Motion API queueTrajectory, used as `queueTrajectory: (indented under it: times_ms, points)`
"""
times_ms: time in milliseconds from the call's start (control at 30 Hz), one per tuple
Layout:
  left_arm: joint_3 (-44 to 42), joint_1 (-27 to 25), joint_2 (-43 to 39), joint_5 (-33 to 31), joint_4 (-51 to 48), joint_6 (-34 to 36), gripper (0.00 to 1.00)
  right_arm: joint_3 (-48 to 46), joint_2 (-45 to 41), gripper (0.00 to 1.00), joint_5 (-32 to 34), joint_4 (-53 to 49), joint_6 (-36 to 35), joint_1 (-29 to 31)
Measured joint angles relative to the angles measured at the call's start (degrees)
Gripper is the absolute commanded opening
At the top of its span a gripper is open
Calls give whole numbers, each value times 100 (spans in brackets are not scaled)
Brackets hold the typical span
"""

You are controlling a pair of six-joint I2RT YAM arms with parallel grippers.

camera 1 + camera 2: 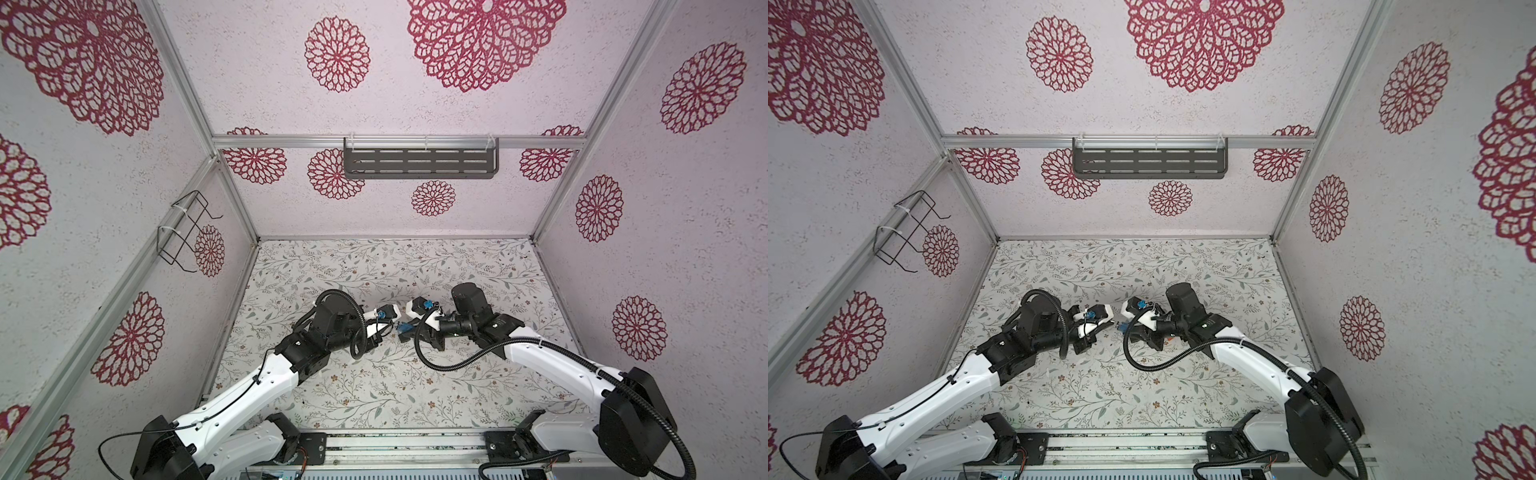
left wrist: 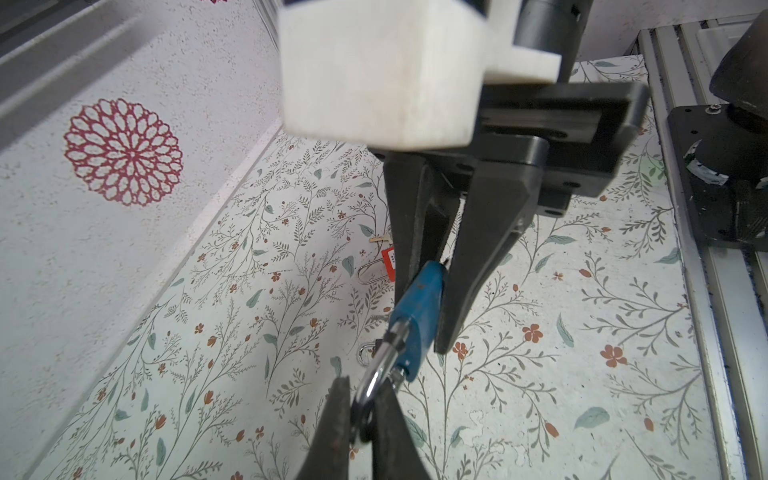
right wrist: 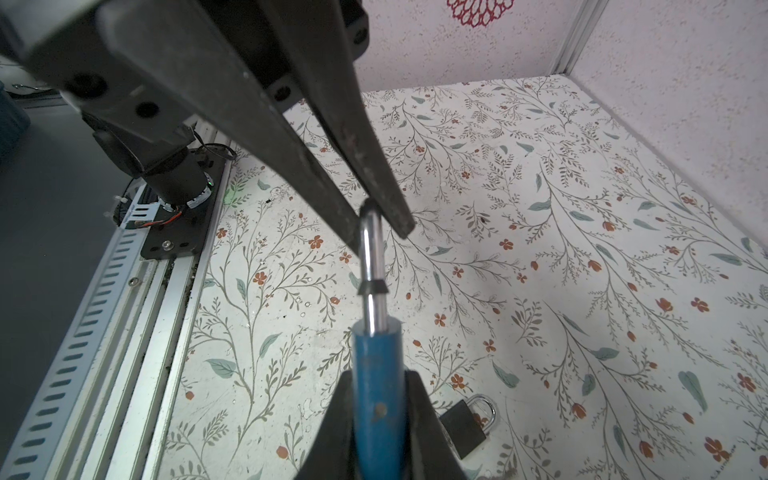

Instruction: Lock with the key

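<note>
Seen from above, left gripper (image 2: pixel 363 395) pinches the shackle (image 3: pixel 371 249) from 9 o'clock, right gripper (image 3: pixel 378 386) clamps the blue padlock (image 2: pixel 419 307) body from 3 o'clock. Probably best to push shackle straight in, no twist.

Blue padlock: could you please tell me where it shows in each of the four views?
Top view: blue padlock, just right of centre, lower half.
Top view: blue padlock, just left of centre, lower half.
Left wrist: blue padlock, centre, below the middle.
Right wrist: blue padlock, bottom centre.
Shared landmark: the flowered table.
</note>
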Motion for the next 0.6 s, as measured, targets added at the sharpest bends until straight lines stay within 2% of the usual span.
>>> queueTrajectory:
  times_ms: [600]
  points:
    - [101,24,162,201,-101,-103,0,-103,-48,0,55,57,-72,-13]
